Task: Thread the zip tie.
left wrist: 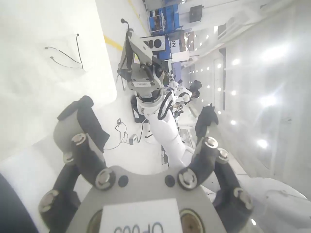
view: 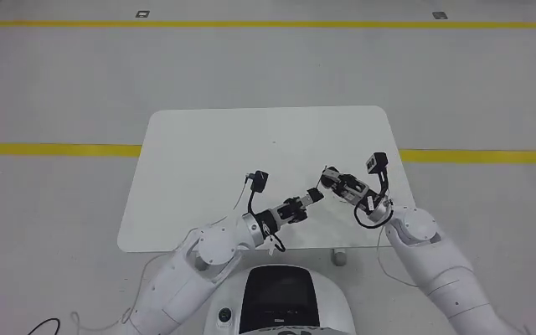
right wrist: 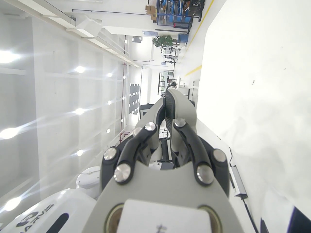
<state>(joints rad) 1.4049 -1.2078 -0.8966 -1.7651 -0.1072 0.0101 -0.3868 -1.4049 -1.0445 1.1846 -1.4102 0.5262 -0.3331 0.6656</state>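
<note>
we see a white counter [view: 209, 167] with rounded corners standing on a pale floor, with one yellow line [view: 67, 149] running behind it on both sides and a second yellow line [view: 268, 23] farther off. in the left wrist view, loose cables [left wrist: 121, 134] lie on the floor past the counter's edge. in the right wrist view a power brick [right wrist: 238, 183] with its cord lies there too, and blue racks [right wrist: 175, 13] stand far back in the room. several thin black zip ties [left wrist: 79, 52] lie loose on the counter, fanned so that they meet at one end, well apart from both grippers. the left gripper [left wrist: 145, 115] has its fingers [left wrist: 87, 122] spread wide with nothing between them, and it points at the wrist of the right arm [view: 368, 197], which stands just ahead of it. the right gripper [right wrist: 168, 98] has its fingers [right wrist: 170, 107] pressed flat together. a small dark bit [right wrist: 172, 83] shows at their tip, and we cannot tell what it is. from above, the left arm [view: 276, 215] slants in from the near left edge and the right arm from the near right. the two grippers sit tip to tip, very near each other, over the near part of the counter, a little right of its middle.
</note>
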